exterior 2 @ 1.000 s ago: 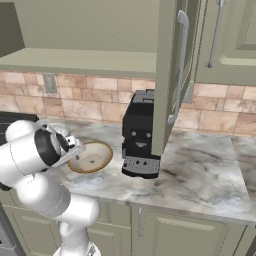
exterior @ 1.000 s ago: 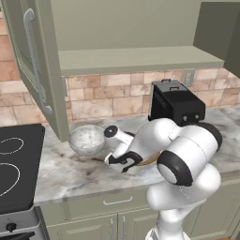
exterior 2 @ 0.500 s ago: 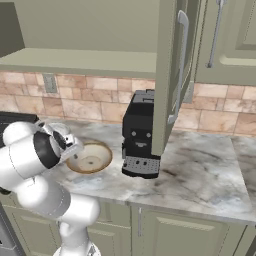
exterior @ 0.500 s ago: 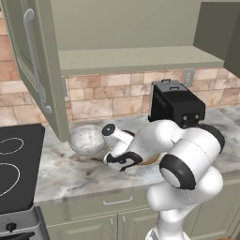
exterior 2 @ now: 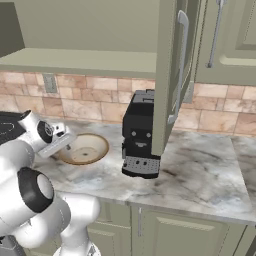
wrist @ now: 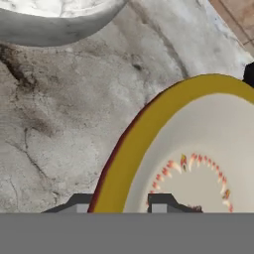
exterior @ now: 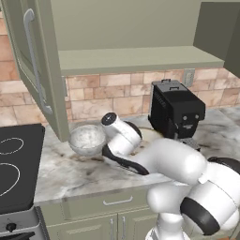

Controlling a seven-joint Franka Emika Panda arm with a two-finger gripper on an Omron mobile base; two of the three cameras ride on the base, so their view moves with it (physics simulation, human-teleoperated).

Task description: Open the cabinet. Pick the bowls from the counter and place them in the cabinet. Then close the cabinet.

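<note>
The gripper is seen low over the bench, its two fingertips straddling the near rim of the tan bowl, one outside the rim and one inside. Whether the rim is actually clamped cannot be told. The tan bowl is beside the black coffee machine. The speckled bowl sits on the bench just beside it, below the open left cabinet door. The cabinet shelf is exposed, both doors swung open.
</note>
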